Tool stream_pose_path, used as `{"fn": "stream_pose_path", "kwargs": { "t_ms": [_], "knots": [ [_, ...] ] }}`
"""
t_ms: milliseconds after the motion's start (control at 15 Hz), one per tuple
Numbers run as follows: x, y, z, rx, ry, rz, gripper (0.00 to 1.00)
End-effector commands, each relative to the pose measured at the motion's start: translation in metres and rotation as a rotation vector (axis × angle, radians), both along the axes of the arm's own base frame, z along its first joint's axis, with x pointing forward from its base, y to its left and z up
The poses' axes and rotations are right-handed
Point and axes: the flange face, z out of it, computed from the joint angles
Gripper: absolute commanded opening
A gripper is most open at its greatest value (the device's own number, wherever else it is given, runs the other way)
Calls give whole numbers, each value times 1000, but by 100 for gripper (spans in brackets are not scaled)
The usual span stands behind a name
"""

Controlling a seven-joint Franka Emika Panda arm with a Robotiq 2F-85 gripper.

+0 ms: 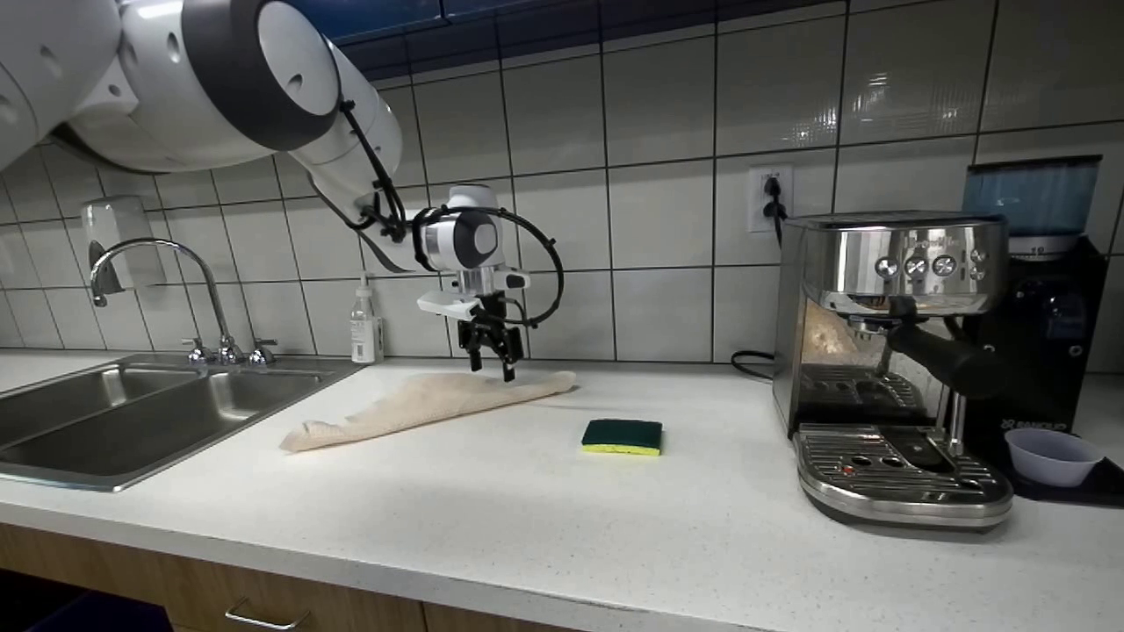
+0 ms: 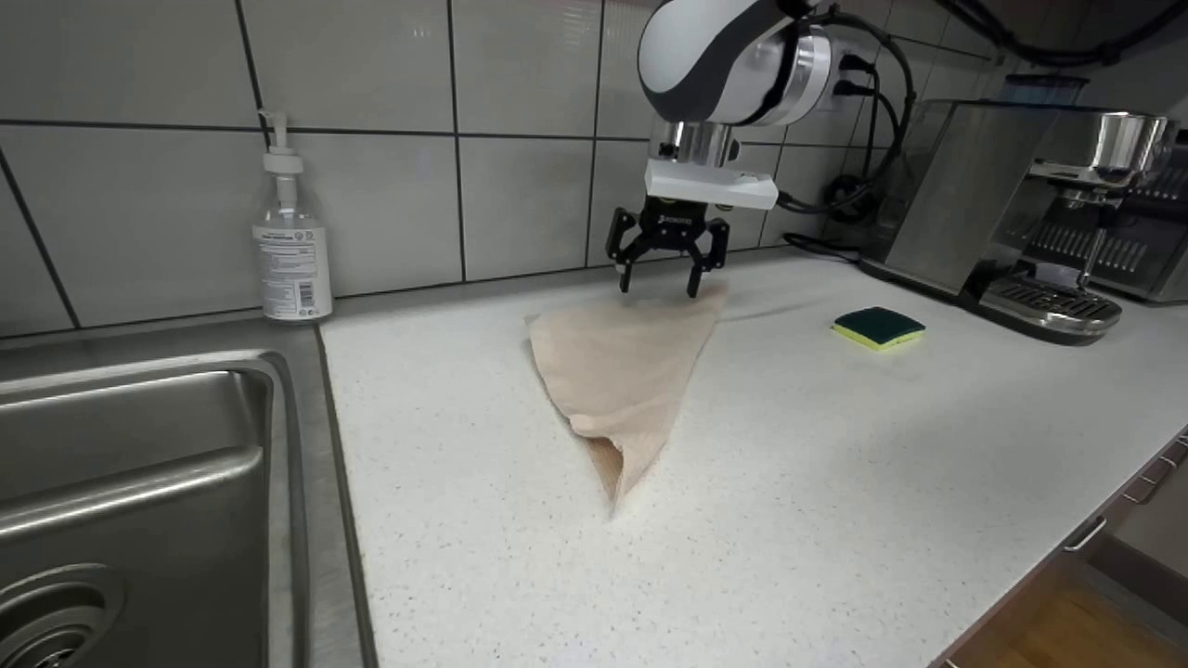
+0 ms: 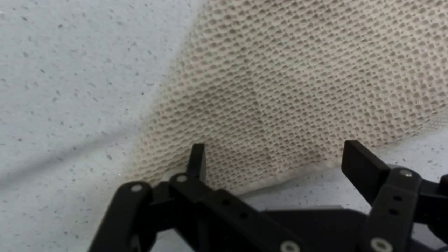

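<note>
Beige cloth [image 2: 631, 362] on the white counter [image 2: 789, 482], beneath a gripper [image 2: 659, 289] whose fingers [image 3: 365, 171] stand wide apart.
It lies between the steel sink [image 2: 323, 482] on the left and the green-and-yellow sponge [image 1: 622, 434] on the right, its near corner folded; the fingers are over its far part, near the tiled wall [image 1: 659, 219]. Farther right stands the espresso machine [image 1: 904, 250].

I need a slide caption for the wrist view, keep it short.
Open gripper over a beige textured cloth on a speckled counter.
</note>
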Motion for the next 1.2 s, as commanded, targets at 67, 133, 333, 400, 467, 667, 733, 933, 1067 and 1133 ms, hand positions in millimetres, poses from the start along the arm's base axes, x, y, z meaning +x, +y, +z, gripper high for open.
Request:
{"fn": "stream_pose_path", "kwargs": {
  "t_ms": [67, 133, 333, 400, 467, 667, 733, 933, 1067, 1133],
  "knots": [
    [-3, -19, 6, 2, -37, -84, 100],
    [-3, -22, 5, -2, -41, -96, 100],
    [-3, -34, 2, -9, -49, -134, 100],
    [-3, -38, 2, -12, -51, -145, 100],
    [-3, -42, 2, -15, -56, -156, 100],
    [-4, -52, 2, -23, -62, -186, 100],
    [-4, -55, 2, -26, -62, -193, 100],
    [-5, -64, 1, -38, -62, -220, 100],
    [-5, -69, 0, -45, -61, -236, 100],
    [-6, -73, 0, -48, -61, -244, 100]
  ]
}}
